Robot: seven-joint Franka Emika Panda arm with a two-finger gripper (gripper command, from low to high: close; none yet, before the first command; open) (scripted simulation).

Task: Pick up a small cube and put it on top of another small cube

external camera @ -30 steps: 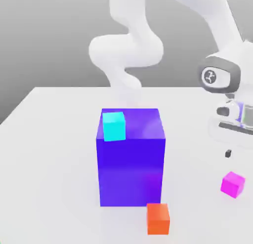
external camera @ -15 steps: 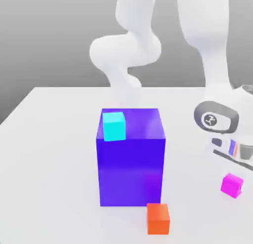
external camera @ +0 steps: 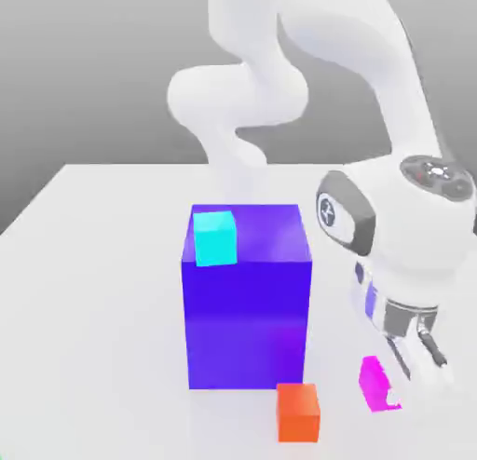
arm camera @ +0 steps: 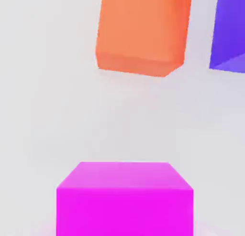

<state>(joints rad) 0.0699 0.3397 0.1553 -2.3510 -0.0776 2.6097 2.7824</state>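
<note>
Gripper at the magenta cube (external camera: 374, 382).
Seen against the white tabletop (external camera: 93, 290), just beside the orange cube (external camera: 298, 412), at the gripper (external camera: 415, 356); cannot tell whether jaws are apart or together. If they have it, best to centre it squarely over another small cube, such as the orange neighbour, descend straight, keep clear of big blue-purple block (external camera: 247, 295) carrying the cyan cube (external camera: 214, 237).

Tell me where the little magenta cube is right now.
In the exterior view the magenta cube is seen against the white table at lower right, just right of the orange cube, below the robot's wrist.
</note>
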